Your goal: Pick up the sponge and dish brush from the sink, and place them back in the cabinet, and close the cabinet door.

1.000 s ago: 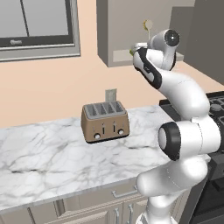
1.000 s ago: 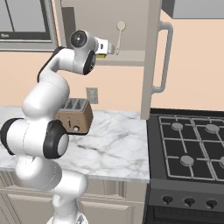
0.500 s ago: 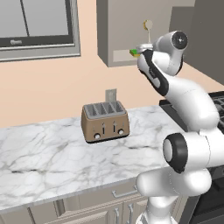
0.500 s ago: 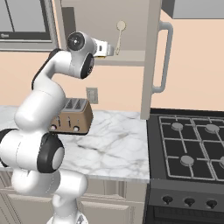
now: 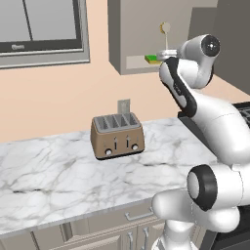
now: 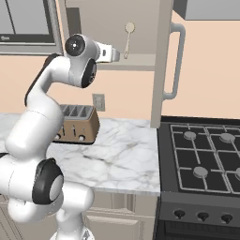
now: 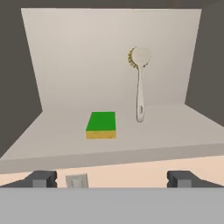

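marble counter (image 5: 58, 180) bears toaster (image 5: 117, 136); cabinet (image 7: 109, 65) holds sponge (image 7: 101, 124), dish brush (image 7: 139, 83).

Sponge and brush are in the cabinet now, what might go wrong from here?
1. The dish brush stands upright against the cabinet's back wall; a jolt might topple it.
2. The open hand sits at the shelf edge, so the arm must clear before swinging the cabinet door, which is open.

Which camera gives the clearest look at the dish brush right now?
The hand view: the dish brush stands upright against the cabinet's back wall, head up, beside the sponge. The left base view shows its head and upper handle above the arm; the right base view shows it small, to the right of the gripper.
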Robot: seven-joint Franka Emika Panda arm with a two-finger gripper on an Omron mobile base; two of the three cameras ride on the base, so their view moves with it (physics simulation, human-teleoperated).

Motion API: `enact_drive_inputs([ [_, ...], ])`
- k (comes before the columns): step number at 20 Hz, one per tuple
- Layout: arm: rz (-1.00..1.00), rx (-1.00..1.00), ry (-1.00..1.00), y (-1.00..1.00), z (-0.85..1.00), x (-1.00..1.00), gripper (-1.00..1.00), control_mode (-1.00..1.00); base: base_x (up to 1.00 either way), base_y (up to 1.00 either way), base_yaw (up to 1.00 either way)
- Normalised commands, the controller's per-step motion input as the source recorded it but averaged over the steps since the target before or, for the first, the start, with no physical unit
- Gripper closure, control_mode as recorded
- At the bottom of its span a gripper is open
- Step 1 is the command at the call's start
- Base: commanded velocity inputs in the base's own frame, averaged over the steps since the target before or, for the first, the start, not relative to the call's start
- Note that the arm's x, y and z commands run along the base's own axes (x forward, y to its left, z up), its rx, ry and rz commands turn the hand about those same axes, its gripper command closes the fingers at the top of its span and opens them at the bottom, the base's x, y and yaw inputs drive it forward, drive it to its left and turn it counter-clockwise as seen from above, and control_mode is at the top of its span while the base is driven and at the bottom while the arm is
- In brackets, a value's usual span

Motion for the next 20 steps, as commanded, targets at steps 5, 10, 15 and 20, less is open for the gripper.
enact_drive_inputs([
  [5,0.00,0.00,0.00,0.00,0.06,-0.46,-1.00,-1.00,0.00,0.00,0.00],
  [10,0.00,0.02,0.00,0.00,0.04,-0.55,-1.00,-1.00,0.00,0.00,0.00],
  [15,0.00,0.02,0.00,0.00,0.03,-0.55,-1.00,-1.00,0.00,0.00,0.00],
  [20,-0.01,0.02,0.00,0.00,0.08,-0.55,-1.00,-1.00,0.00,0.00,0.00],
])
